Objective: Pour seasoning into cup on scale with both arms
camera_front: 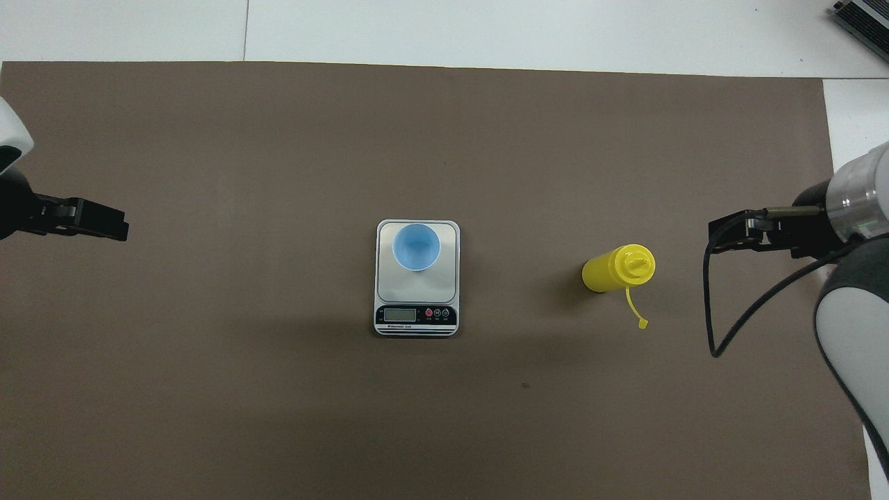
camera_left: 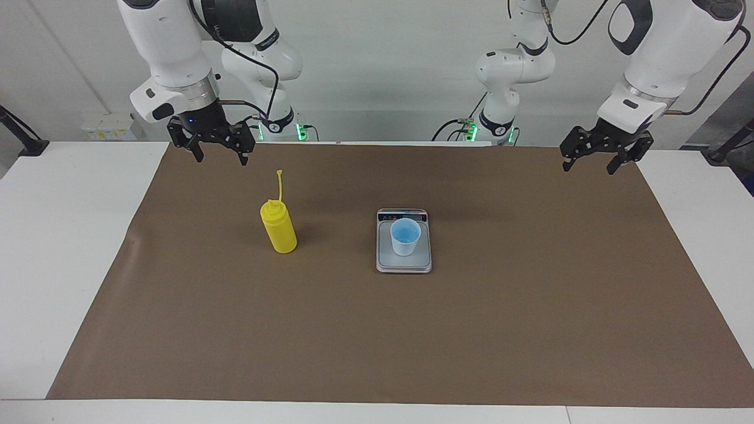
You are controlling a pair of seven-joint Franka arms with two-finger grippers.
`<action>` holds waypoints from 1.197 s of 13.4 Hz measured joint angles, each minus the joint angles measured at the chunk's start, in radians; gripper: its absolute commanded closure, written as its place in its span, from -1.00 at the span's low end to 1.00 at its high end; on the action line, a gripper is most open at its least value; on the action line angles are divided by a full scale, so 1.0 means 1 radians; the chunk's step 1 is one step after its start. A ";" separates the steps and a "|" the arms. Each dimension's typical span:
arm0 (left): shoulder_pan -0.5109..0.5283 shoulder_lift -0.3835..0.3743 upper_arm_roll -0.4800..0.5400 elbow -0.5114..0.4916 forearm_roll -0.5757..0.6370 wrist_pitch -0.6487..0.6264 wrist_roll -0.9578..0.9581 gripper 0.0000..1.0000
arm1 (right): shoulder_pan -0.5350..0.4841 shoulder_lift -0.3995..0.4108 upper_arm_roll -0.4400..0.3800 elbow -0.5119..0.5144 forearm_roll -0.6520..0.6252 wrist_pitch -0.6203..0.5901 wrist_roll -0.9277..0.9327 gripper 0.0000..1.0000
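The yellow seasoning bottle [camera_left: 279,229] [camera_front: 615,269] stands upright on the brown mat toward the right arm's end, its thin strap [camera_left: 280,184] sticking up. The light blue cup [camera_left: 405,237] [camera_front: 416,246] stands on the plate of the silver scale [camera_left: 404,263] [camera_front: 450,278] at the middle of the mat. My right gripper [camera_left: 219,159] [camera_front: 722,239] hangs open and empty in the air over the mat, apart from the bottle. Over the mat's edge at the left arm's end, my left gripper [camera_left: 589,169] [camera_front: 118,229] waits open and empty.
A brown mat [camera_left: 377,330] covers most of the white table [camera_left: 59,235]. The scale's dark display strip [camera_front: 416,314] faces the robots. A black cable [camera_front: 715,326] loops down from the right arm.
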 measured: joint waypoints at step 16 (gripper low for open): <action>0.000 0.000 0.000 0.000 0.000 0.000 0.000 -1.00 | 0.109 -0.007 -0.139 0.004 0.007 -0.027 0.013 -1.00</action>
